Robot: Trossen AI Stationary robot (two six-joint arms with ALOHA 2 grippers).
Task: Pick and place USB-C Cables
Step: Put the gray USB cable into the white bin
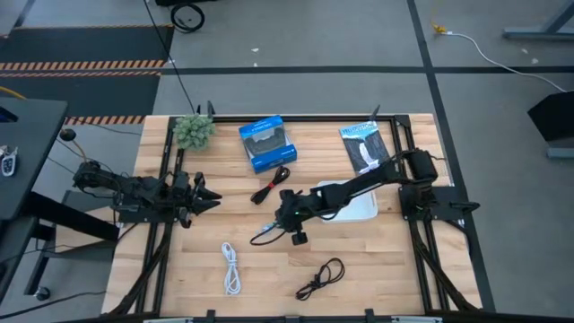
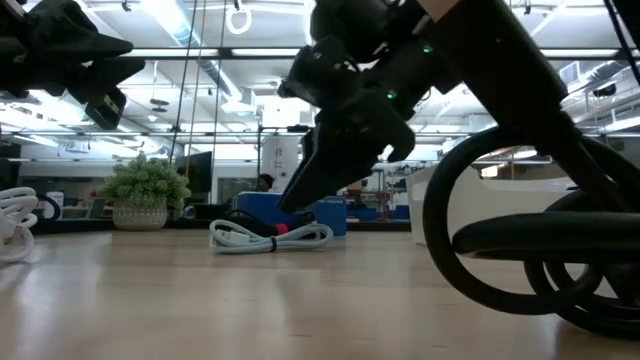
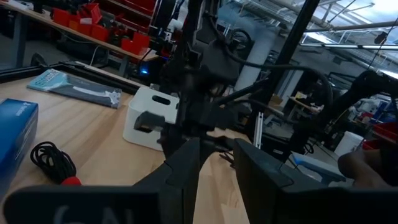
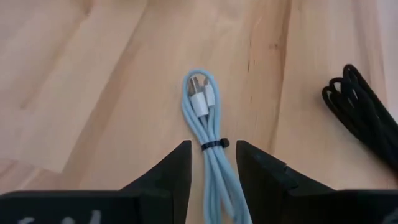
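Right gripper [image 4: 211, 163] hangs over the table centre w/ its two dark fingers [image 4: 168, 171] apart, straddling the pale blue-grey bundled USB-C cable [image 4: 205, 134], which lies flat on the light wooden tabletop [image 1: 377, 260]; fingers aren't closed on it, and whether the tips touch the wood can't be told. In the high view that cable [image 1: 265, 233] sits just left of the gripper [image 1: 285, 218], roughly mid-table. Left gripper [image 1: 206, 196] waits at the left side, above the wood, fingers [image 3: 180, 168] apart w/ a narrow gap, nothing between them. The black cable w/ a red tie round its middle lies coiled just far of centre, near the blue rectangular box [image 1: 267, 144]. The white bundled cable [image 1: 231, 267] is near-left of centre; the plain black cable [image 1: 321, 277] is near, slightly right, well apart from the others. A white box [image 1: 354, 208] sits under the right arm, right of centre. A flat black-and-white packet [image 1: 366, 146] lies at far right, and a small green potted plant [image 1: 194, 130] at the far left corner.
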